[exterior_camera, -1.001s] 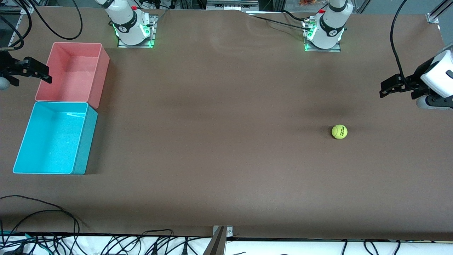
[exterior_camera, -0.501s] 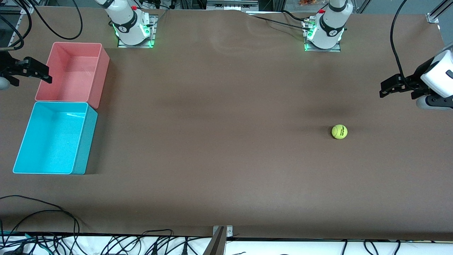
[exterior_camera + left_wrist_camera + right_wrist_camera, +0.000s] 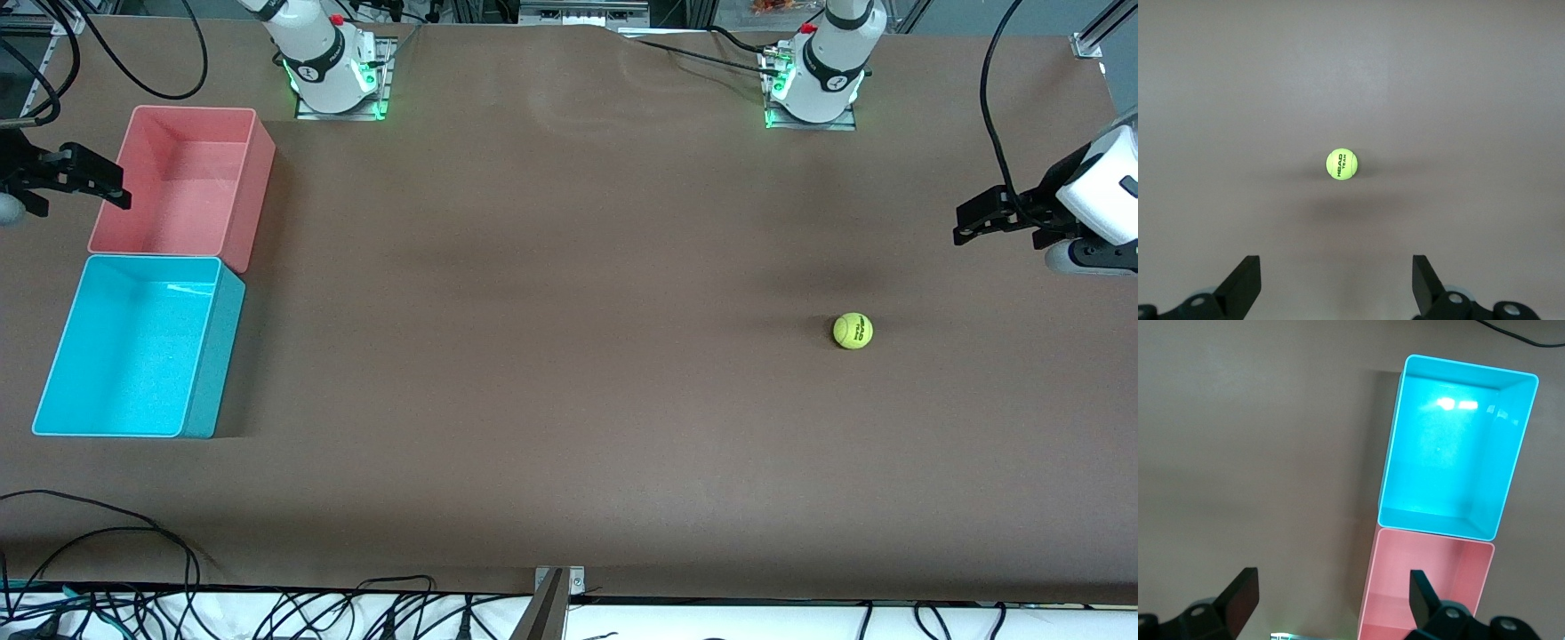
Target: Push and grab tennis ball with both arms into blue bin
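The tennis ball (image 3: 853, 331) lies on the brown table toward the left arm's end; it also shows in the left wrist view (image 3: 1342, 164). My left gripper (image 3: 967, 222) hangs open and empty in the air over the table's end beside the ball; its fingers (image 3: 1243, 283) stand wide apart. The blue bin (image 3: 133, 347) stands empty at the right arm's end and shows in the right wrist view (image 3: 1451, 447). My right gripper (image 3: 111, 187) hovers open and empty over the pink bin's outer edge.
A pink bin (image 3: 182, 182) stands right against the blue bin, farther from the front camera; it also shows in the right wrist view (image 3: 1425, 587). Cables (image 3: 133, 533) lie along the table's near edge. The arm bases (image 3: 333, 76) glow green at the back.
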Controlling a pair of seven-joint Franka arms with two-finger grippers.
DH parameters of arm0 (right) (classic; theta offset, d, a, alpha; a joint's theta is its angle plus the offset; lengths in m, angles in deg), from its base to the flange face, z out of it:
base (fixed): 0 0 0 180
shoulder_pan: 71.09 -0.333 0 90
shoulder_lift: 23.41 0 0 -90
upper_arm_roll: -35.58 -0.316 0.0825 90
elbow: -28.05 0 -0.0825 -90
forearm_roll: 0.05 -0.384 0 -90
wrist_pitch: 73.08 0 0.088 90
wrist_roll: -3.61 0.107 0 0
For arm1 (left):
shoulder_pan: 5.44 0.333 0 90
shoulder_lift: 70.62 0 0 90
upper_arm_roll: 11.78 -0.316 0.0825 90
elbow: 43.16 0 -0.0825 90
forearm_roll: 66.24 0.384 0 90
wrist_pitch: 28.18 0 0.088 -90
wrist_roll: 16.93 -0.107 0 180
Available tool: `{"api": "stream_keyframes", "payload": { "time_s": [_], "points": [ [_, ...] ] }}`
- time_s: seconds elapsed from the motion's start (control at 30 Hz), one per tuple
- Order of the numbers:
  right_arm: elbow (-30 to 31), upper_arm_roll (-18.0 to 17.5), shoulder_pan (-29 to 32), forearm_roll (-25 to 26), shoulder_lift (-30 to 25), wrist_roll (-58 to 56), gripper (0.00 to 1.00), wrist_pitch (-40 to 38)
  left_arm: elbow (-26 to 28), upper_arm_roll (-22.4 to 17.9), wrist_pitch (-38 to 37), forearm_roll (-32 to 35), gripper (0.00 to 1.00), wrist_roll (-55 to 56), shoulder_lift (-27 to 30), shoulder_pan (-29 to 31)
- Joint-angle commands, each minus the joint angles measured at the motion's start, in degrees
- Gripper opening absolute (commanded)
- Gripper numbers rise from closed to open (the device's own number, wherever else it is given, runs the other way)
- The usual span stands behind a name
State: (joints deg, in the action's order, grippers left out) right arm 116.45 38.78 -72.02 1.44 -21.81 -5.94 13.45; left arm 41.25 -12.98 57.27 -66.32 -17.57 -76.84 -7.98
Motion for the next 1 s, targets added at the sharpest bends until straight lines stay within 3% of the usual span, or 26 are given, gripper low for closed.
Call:
{"api": "stream_keyframes", "payload": {
  "time_s": [0.0, 0.97],
  "points": [
    [-0.68, -0.21, 0.04, -1.04, -0.38, 0.41, 1.00, -0.39, 1.02, -0.03, 0.51, 1.49, 1.00, -0.94, 0.68, -0.27],
    [-0.68, -1.27, 0.04, -0.96, -0.55, 0.32, 1.00, -0.57, 0.93, -0.03, 0.51, 1.49, 1.00, -0.94, 0.68, -0.27]
  ]
}}
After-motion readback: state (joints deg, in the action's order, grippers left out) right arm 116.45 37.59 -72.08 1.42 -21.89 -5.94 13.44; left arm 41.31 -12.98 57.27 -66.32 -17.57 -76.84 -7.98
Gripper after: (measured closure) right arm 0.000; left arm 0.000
